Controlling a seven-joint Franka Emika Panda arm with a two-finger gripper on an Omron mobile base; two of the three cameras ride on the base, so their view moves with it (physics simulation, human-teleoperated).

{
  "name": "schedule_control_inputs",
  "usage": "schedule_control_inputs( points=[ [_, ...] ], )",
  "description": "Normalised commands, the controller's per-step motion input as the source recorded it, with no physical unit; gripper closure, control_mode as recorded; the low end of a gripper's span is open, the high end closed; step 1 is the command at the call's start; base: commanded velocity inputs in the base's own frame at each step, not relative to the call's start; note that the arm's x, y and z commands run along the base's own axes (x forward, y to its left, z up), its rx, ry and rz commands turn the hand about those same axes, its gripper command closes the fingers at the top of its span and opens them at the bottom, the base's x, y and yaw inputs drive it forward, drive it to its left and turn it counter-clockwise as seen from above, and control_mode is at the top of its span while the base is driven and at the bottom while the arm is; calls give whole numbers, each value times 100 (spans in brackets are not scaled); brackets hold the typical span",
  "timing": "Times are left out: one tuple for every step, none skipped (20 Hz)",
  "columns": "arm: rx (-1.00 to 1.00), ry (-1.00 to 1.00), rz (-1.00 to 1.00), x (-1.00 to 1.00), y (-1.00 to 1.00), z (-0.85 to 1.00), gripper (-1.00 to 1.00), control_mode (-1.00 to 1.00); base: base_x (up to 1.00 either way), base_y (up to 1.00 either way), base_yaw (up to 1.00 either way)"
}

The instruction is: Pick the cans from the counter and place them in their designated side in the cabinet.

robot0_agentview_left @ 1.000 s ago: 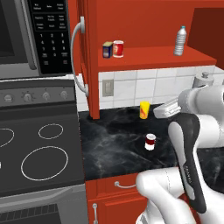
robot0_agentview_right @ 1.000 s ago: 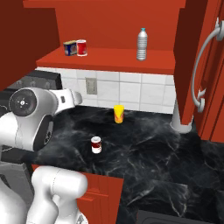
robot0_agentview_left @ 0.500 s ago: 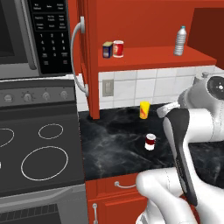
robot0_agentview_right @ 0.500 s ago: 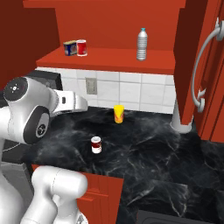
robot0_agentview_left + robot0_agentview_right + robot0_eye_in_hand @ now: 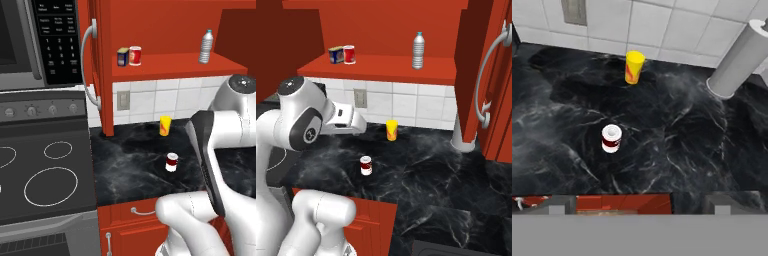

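Note:
The dark maroon can [image 5: 172, 162] [image 5: 366, 165] [image 5: 611, 138] stands upright on the black counter [image 5: 125, 170] [image 5: 431, 170] near its front edge. The bright red can [image 5: 135, 55] [image 5: 349, 54] stands on the left side of the cabinet shelf [image 5: 175, 65] [image 5: 386, 65], beside a small blue-and-yellow box [image 5: 122, 56]. My gripper [image 5: 641, 204] hangs open above the counter's front edge with nothing between its fingertips. The maroon can lies ahead of it and slightly left in the hand view. My white hand [image 5: 348, 119] floats right of and above that can.
A yellow-orange cup [image 5: 165, 125] [image 5: 391, 130] [image 5: 633, 66] stands near the tiled wall. A water bottle [image 5: 206, 46] [image 5: 417, 50] is on the shelf's right side. Open red doors with silver handles [image 5: 90, 65] [image 5: 488, 75] flank the counter. The stovetop [image 5: 45, 175] lies left.
The arm has swung round and carried the hand out over the counter's front left, nearer the maroon can. Cans, cup and bottle have not moved. The gripper stayed open.

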Motion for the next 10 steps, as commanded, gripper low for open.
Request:
schedule_control_inputs(
  points=[
    [8,14,-4,3,-12,-20,-100,-100,0,0,0],
    [10,8,-3,0,-6,-23,-100,-100,0,0,0],
    [11,7,-2,0,-5,-29,-100,-100,0,0,0],
    [10,1,0,0,0,-20,-100,-100,0,0,0],
    [9,0,0,0,0,-31,-100,-100,0,0,0],
    [6,0,0,0,0,-27,-100,-100,0,0,0],
    [0,-1,0,0,0,-28,-100,-100,0,0,0],
    [0,-4,0,0,0,-24,-100,-100,0,0,0],
    [0,-6,0,1,0,-24,-100,-100,0,0,0],
    [0,-8,0,2,0,-25,-100,-100,0,0,0]
  ],
)
